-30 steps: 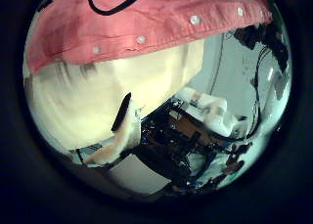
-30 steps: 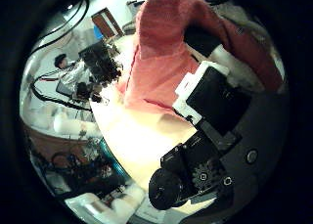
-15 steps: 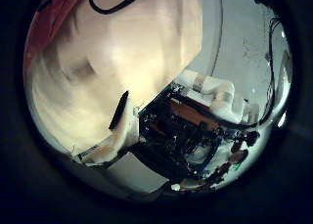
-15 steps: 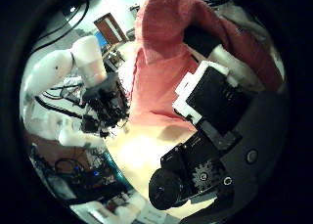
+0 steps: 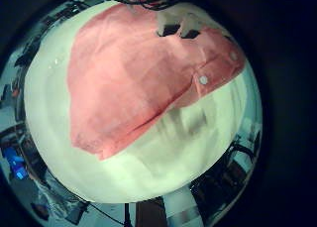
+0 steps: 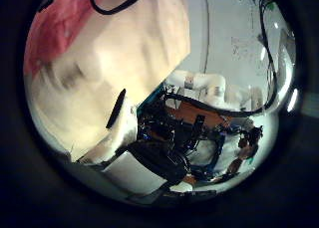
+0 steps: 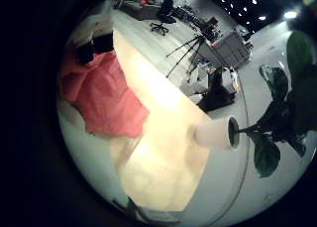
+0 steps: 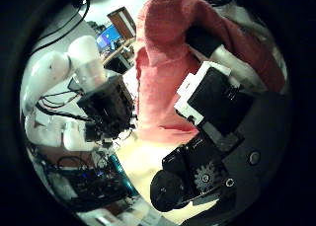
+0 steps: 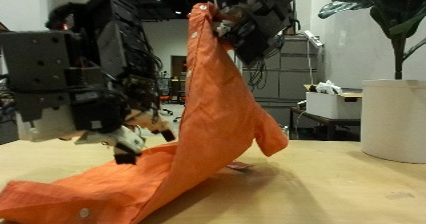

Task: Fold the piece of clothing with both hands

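Outside view: an orange shirt (image 9: 220,124) hangs from the top centre of the frame down to the wooden table (image 9: 333,189), its lower part spread w/ buttons along the bottom left. At top centre a robot hand (image 9: 253,19) has fingers curled round the shirt's upper edge, pinching it; can't tell which hand. A second hand (image 9: 93,69) fills the left of the frame, beside the cloth; its finger state can't be told. A white planter (image 9: 394,119) w/ a plant stands at far right.
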Controlling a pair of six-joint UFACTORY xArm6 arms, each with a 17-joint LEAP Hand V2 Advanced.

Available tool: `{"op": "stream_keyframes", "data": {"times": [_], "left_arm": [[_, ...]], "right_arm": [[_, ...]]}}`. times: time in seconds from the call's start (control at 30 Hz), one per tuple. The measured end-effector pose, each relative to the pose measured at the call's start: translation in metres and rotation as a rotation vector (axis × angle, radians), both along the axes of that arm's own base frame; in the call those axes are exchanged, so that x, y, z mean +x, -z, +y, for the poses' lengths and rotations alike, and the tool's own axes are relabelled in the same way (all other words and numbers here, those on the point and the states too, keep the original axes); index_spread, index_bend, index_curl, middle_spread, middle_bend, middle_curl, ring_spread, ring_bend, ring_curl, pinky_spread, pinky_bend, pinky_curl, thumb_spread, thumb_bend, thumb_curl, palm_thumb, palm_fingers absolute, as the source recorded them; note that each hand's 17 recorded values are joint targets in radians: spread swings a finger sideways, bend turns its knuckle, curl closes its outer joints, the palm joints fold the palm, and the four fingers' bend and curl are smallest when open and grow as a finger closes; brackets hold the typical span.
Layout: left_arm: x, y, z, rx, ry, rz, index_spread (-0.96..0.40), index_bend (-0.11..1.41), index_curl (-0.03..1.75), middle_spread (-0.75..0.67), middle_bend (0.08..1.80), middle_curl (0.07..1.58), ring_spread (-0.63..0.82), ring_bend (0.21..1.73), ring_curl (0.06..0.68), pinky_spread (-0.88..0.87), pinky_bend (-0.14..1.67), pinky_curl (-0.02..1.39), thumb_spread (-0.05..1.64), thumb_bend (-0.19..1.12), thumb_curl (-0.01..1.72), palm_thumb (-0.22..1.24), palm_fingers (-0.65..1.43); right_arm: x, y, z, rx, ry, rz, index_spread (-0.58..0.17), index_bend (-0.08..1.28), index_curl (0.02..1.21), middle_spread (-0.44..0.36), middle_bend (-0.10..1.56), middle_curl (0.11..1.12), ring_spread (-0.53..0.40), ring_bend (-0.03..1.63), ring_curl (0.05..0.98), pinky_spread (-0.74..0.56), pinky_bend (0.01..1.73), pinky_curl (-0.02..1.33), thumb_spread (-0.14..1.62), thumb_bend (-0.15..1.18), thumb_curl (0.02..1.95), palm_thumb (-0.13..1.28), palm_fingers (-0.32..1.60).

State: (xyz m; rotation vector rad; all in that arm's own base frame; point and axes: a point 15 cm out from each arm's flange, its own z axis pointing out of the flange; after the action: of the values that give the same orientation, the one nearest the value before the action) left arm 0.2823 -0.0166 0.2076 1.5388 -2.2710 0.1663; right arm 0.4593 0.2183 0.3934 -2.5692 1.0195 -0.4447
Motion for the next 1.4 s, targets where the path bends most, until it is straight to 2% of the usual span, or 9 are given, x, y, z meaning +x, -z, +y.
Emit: {"op": "stream_keyframes", "data": {"times": [0.2, 0.37, 0.57, 0.77, 1.0, 1.17, 1.23, 1.3, 1.4], "left_arm": [[-0.007, -0.031, 0.064, -0.001, -0.180, -0.087, 0.11, 0.17, 0.31, 0.21, 0.25, 0.32, 0.42, 0.47, 0.219, 0.39, 0.26, 0.31, 1.19, -0.02, 0.35, 0.54, 0.13], [-0.026, -0.043, 0.103, -0.003, -0.293, -0.113, 0.10, 0.19, 0.33, 0.18, 0.25, 0.33, 0.39, 0.45, 0.212, 0.37, 0.22, 0.30, 1.18, -0.01, 0.37, 0.59, 0.18], [-0.043, -0.038, 0.116, -0.007, -0.335, -0.091, 0.09, 0.19, 0.36, 0.14, 0.24, 0.34, 0.35, 0.42, 0.204, 0.36, 0.19, 0.29, 1.16, -0.02, 0.39, 0.61, 0.22], [-0.049, -0.042, 0.123, -0.034, -0.391, -0.113, 0.06, 0.19, 0.38, 0.07, 0.34, 0.38, 0.29, 0.43, 0.199, 0.32, 0.15, 0.26, 1.15, -0.01, 0.42, 0.62, 0.33], [-0.063, -0.052, 0.134, -0.037, -0.451, -0.151, 0.02, 0.24, 0.43, -0.03, 0.43, 0.45, 0.20, 0.46, 0.213, 0.28, 0.16, 0.22, 1.13, -0.02, 0.46, 0.61, 0.35], [-0.063, -0.060, 0.145, -0.020, -0.503, -0.203, 0.01, 0.26, 0.46, -0.04, 0.43, 0.47, 0.18, 0.47, 0.216, 0.28, 0.17, 0.22, 1.12, -0.02, 0.48, 0.60, 0.34], [-0.066, -0.062, 0.147, -0.017, -0.517, -0.210, 0.00, 0.27, 0.47, -0.04, 0.43, 0.47, 0.18, 0.48, 0.217, 0.28, 0.18, 0.22, 1.12, -0.02, 0.49, 0.61, 0.34], [-0.066, -0.061, 0.146, -0.017, -0.515, -0.211, 0.00, 0.27, 0.48, -0.04, 0.43, 0.48, 0.18, 0.48, 0.217, 0.28, 0.18, 0.22, 1.11, -0.02, 0.50, 0.61, 0.33], [-0.064, -0.062, 0.145, -0.019, -0.517, -0.217, -0.01, 0.28, 0.50, -0.05, 0.43, 0.49, 0.18, 0.48, 0.217, 0.28, 0.18, 0.22, 1.11, -0.02, 0.51, 0.61, 0.33]], "right_arm": [[-0.011, 0.028, 0.052, -0.030, -0.098, 0.046, -0.248, 1.11, 0.68, -0.133, 1.25, 0.79, -0.202, 1.34, 0.633, -0.33, 1.27, 0.58, 0.95, -0.01, 0.97, 1.07, 1.19], [-0.020, 0.035, 0.099, -0.051, -0.189, 0.047, -0.247, 1.11, 0.68, -0.132, 1.26, 0.79, -0.199, 1.34, 0.632, -0.33, 1.27, 0.58, 0.94, -0.01, 0.97, 1.07, 1.19], [-0.023, 0.025, 0.149, -0.088, -0.279, 0.006, -0.248, 1.11, 0.68, -0.131, 1.26, 0.78, -0.198, 1.34, 0.632, -0.33, 1.27, 0.58, 0.95, -0.01, 0.98, 1.08, 1.19], [-0.036, 0.065, 0.186, -0.114, -0.346, 0.055, -0.256, 1.10, 0.68, -0.137, 1.25, 0.78, -0.195, 1.36, 0.633, -0.34, 1.27, 0.58, 0.98, -0.02, 0.96, 1.04, 1.16], [0.000, 0.070, 0.196, -0.023, -0.280, 0.094, -0.292, 0.96, 0.67, -0.157, 1.20, 0.75, -0.239, 1.29, 0.588, -0.46, 1.19, 0.53, 1.13, -0.02, 0.84, 0.87, 1.07], [0.009, 0.079, 0.182, 0.005, -0.268, 0.131, -0.360, 0.67, 0.63, -0.192, 1.02, 0.69, -0.364, 1.16, 0.544, -0.56, 1.20, 0.51, 1.20, 0.00, 0.77, 0.91, 0.56], [0.010, 0.083, 0.178, 0.014, -0.280, 0.147, -0.371, 0.46, 0.56, -0.174, 0.95, 0.66, -0.356, 1.17, 0.523, -0.53, 1.19, 0.49, 1.20, -0.01, 0.76, 0.93, 0.38], [0.008, 0.083, 0.174, 0.041, -0.302, 0.168, -0.391, 0.31, 0.50, -0.151, 0.82, 0.62, -0.325, 1.19, 0.514, -0.43, 1.17, 0.49, 1.18, -0.03, 0.74, 0.90, 0.17], [0.011, 0.082, 0.159, 0.057, -0.316, 0.196, -0.427, 0.26, 0.44, -0.096, 0.58, 0.52, -0.229, 1.08, 0.468, -0.23, 1.15, 0.47, 1.13, -0.05, 0.70, 0.81, -0.06]]}}
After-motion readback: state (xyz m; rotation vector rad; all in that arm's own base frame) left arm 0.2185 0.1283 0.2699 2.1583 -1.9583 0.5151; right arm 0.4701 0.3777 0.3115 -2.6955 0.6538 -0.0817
